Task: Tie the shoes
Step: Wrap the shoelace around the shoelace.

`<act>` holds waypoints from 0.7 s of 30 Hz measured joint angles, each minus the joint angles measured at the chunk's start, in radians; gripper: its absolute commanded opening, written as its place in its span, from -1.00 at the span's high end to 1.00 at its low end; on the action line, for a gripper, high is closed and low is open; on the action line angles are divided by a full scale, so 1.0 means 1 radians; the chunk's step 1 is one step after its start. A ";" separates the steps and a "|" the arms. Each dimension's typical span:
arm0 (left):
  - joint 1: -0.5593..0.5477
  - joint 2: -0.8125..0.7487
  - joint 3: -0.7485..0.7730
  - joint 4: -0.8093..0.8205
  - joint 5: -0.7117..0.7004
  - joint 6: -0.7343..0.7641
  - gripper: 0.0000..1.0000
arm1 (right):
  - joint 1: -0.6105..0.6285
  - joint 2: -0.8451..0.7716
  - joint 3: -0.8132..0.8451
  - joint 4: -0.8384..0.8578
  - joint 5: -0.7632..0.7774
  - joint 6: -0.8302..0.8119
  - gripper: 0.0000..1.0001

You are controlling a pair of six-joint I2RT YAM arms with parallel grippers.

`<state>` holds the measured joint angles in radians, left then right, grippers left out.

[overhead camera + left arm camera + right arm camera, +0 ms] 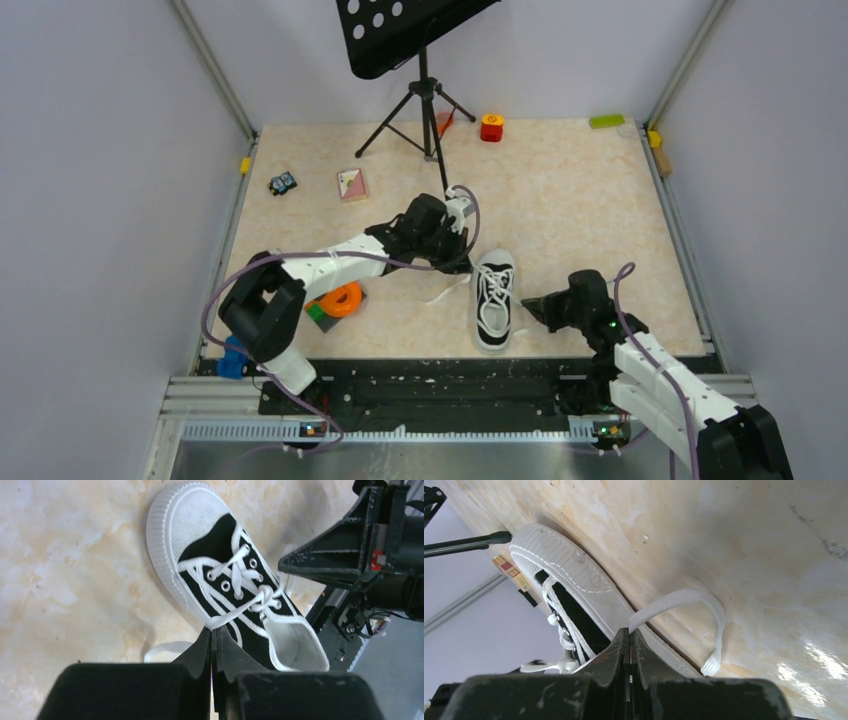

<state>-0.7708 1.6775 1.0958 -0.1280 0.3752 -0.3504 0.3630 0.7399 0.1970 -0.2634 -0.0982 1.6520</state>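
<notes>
A small black canvas shoe point(493, 300) with a white toe cap and white sole lies near the table's front edge, toe pointing away. My left gripper point(462, 268) sits at its left side, shut on a white lace point(235, 616) that runs taut from the knot at the eyelets; the left gripper point(214, 629) pinches it at the tips. My right gripper point(527, 303) is at the shoe's right side. In the right wrist view the right gripper point(630, 631) is shut on the other lace point(684, 600), which loops over the floor beside the sole point(574, 575).
A music stand point(425, 90) on a tripod stands behind the shoe. An orange tape roll point(342, 299) with a green block lies under the left arm. A card box point(351, 184), a small blue toy point(283, 183) and a red toy point(491, 127) lie farther back.
</notes>
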 measured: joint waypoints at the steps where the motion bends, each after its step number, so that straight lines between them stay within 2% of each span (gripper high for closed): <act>1: 0.000 -0.024 -0.016 -0.007 -0.002 -0.003 1.00 | 0.000 0.000 0.002 -0.005 0.002 -0.003 1.00; 8: -0.001 -0.132 -0.091 -0.067 -0.020 -0.017 1.00 | -0.001 -0.035 0.074 -0.105 0.056 -0.056 1.00; 19: -0.001 -0.222 -0.163 -0.124 -0.025 -0.017 1.00 | -0.002 -0.058 0.100 -0.129 0.089 -0.105 1.00; 21: -0.001 -0.217 -0.163 -0.122 -0.018 -0.018 1.00 | -0.002 -0.056 0.100 -0.128 0.085 -0.108 0.39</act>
<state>-0.7719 1.4605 0.9329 -0.2501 0.3576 -0.3683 0.3614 0.6834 0.2966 -0.3912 -0.0132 1.5444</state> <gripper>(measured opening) 0.009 0.009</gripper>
